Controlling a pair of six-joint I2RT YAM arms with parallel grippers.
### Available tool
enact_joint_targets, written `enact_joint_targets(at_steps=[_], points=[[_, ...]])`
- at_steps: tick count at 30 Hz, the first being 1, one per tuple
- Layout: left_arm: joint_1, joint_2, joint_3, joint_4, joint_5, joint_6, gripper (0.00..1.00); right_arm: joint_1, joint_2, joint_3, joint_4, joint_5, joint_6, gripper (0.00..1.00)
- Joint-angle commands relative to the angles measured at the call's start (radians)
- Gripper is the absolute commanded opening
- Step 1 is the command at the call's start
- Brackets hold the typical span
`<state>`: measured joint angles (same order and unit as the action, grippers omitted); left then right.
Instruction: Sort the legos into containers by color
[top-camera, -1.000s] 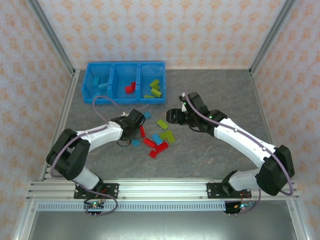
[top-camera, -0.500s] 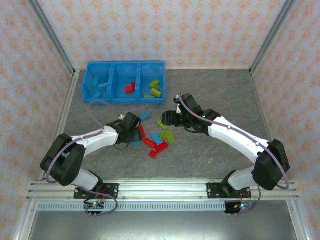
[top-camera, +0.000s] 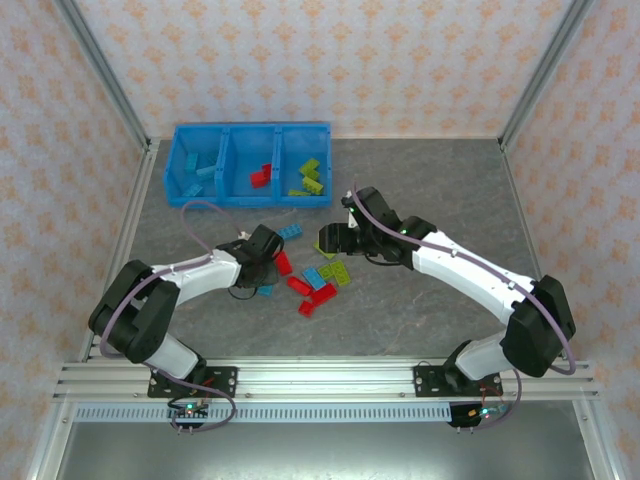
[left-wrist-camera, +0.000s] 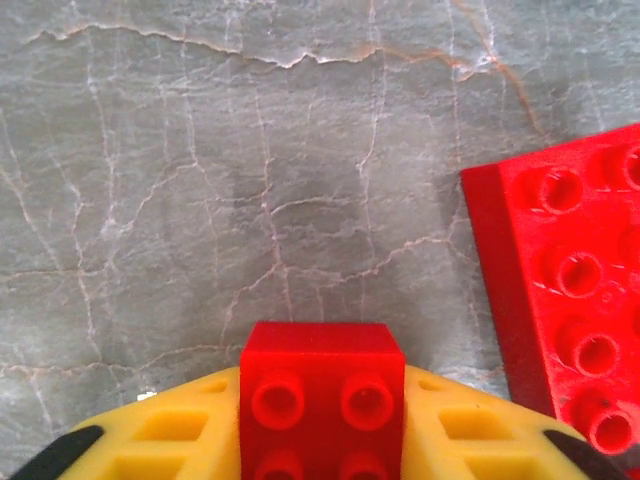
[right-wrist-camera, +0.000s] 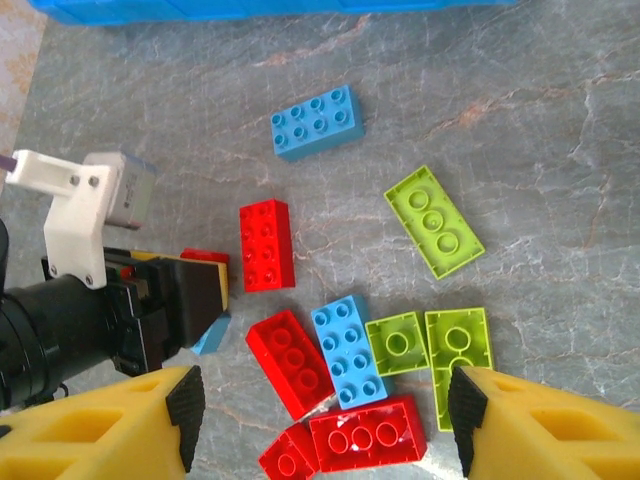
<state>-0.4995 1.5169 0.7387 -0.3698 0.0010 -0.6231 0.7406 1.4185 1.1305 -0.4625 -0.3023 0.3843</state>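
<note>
Red brick (left-wrist-camera: 322, 352) is being clenched in the left gripper (top-camera: 268, 262), middle bin (top-camera: 248, 148) lying straight beyond; right gripper (right-wrist-camera: 325, 418) is being held open.

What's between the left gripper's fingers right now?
A red brick, studs up, clamped between the yellow fingers of the left gripper. Its rear end runs out of the wrist view, and the table beneath it is covered.
</note>
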Motion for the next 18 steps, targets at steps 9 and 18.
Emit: enact_joint_targets(at_steps=[9, 18], points=[[0.127, -0.190, 0.266, -0.146, -0.068, 0.072, 0.27, 0.032, -0.011, -0.039, -0.026, -0.056, 0.013, 0.68], [0.311, 0.234, 0.759, -0.152, -0.059, 0.182, 0.26, 0.032, -0.027, -0.046, -0.037, -0.006, 0.032, 0.68]])
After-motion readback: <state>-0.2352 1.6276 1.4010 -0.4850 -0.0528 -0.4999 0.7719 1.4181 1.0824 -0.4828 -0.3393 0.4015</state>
